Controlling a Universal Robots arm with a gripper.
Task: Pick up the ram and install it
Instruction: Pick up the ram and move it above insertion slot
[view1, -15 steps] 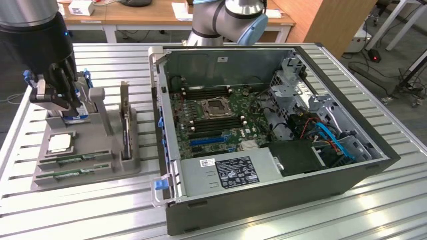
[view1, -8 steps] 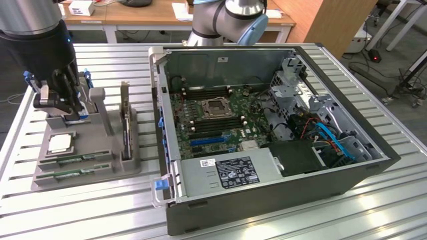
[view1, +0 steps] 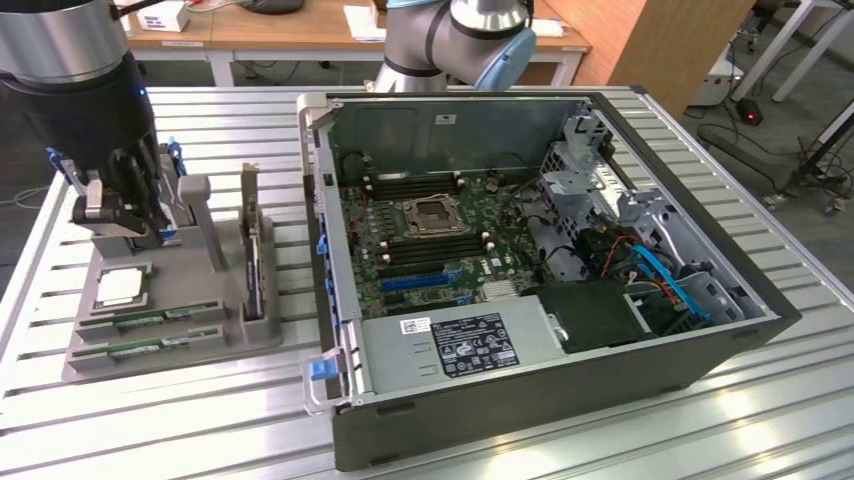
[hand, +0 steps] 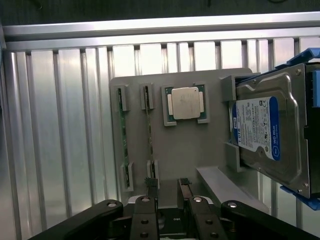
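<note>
Wrist view: open hand (hand: 167, 186) near ram (hand: 149, 131), edge-up in holder (hand: 200, 150).

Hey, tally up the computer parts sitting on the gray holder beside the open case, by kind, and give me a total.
ram sticks: 2
processor chip: 1
hard drive: 1
expansion card: 1
Total: 5
</note>
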